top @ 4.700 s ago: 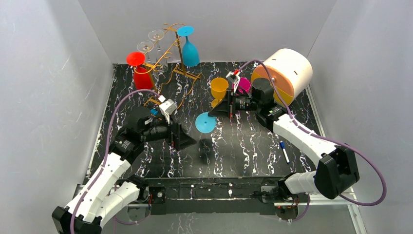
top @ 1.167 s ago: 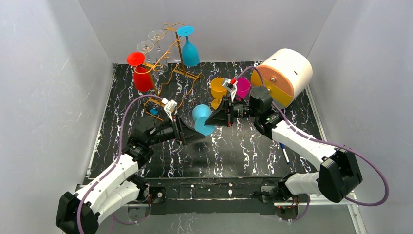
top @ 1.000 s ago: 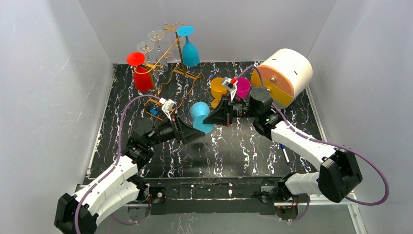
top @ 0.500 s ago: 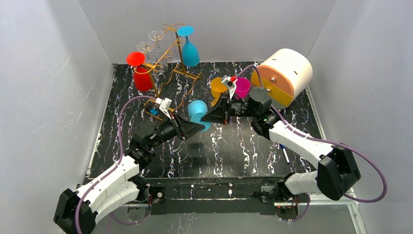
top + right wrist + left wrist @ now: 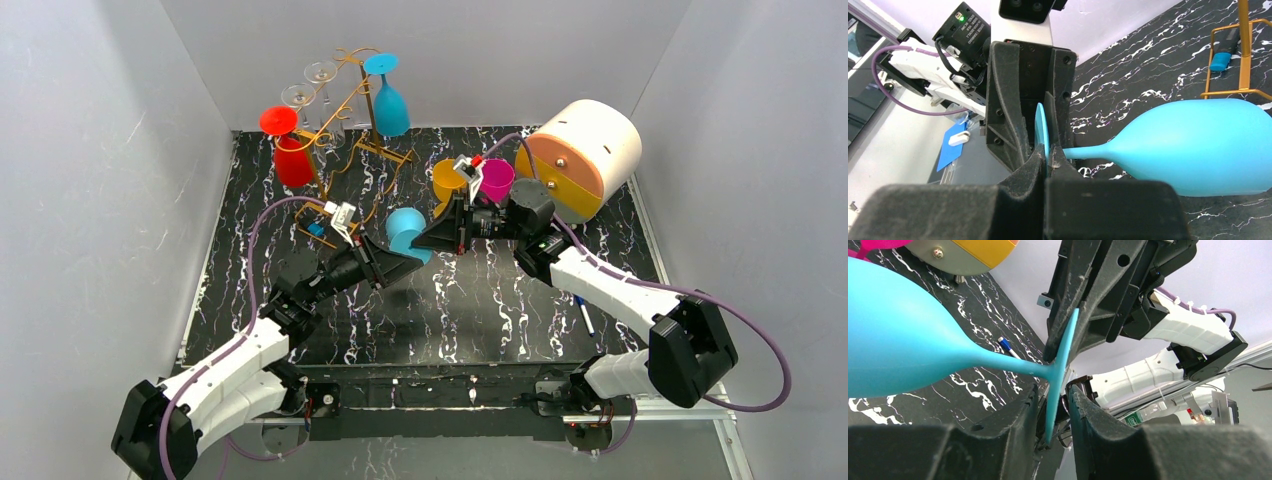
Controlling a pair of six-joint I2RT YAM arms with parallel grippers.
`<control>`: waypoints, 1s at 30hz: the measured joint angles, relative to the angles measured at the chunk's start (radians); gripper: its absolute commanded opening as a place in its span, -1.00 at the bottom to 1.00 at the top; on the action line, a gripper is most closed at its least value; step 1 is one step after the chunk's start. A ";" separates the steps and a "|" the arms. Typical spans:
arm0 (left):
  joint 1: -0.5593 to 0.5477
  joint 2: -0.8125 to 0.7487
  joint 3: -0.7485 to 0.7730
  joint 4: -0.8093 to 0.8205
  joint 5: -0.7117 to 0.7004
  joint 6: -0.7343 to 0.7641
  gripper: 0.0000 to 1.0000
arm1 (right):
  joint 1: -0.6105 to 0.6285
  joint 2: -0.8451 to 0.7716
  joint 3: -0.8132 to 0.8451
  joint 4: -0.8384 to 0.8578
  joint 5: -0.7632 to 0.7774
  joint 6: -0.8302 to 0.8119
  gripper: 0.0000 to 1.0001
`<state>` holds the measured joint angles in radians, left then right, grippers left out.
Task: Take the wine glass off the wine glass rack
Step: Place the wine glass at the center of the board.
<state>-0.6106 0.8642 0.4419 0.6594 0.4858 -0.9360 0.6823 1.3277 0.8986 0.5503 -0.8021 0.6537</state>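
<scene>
Wine glass (image 5: 405,232), the light blue one, is off the wine glass rack (image 5: 345,110) and hangs above the middle of the table (image 5: 480,310), between the two arms and to the near right of the rack.

The right gripper (image 5: 1047,150) has its jaws pressed together on the rim of the thin foot disc. The left gripper (image 5: 1053,392) straddles the same disc from the other side. Its jaws are narrowly spread, with a sliver of gap showing in the left wrist view, so it does not look clamped yet.

This reads as a hand-over. To do it well, the left jaws should seat flat on both faces of the foot before the right lets go. The disc is thin and slick, and the heavy bowl hangs out to one side, so a grip near the edge could let the glass pivot. A hold closer to where stem meets foot would carry it better. The release should wait until that hold is firm.

The glass is tilted, with its bowl lower than its foot. The bowl points far and left, toward the rack, and the foot faces near and right, edge-on between the grippers.
</scene>
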 measured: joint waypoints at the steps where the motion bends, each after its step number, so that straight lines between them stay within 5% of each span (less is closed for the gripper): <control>1: 0.000 0.000 -0.002 0.003 0.005 -0.001 -0.53 | 0.000 0.002 0.000 0.000 0.005 0.001 -0.97; 6: 0.000 0.000 -0.011 0.007 0.016 -0.006 -0.70 | 0.000 0.005 0.000 0.000 0.016 0.003 -0.97; 13: 0.000 -0.016 -0.032 0.017 -0.011 -0.007 -0.23 | 0.000 0.005 0.000 -0.010 0.016 0.002 -0.97; 17: 0.000 -0.023 -0.042 0.039 -0.041 -0.015 -0.23 | 0.000 0.004 0.000 -0.034 0.014 0.001 -0.97; 30: 0.000 -0.027 -0.064 0.095 -0.040 -0.047 -0.87 | 0.000 -0.041 0.001 -0.097 0.025 -0.006 -0.85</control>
<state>-0.6109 0.8375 0.3782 0.7547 0.4461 -0.9829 0.6827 1.2869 0.8997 0.4530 -0.7773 0.6479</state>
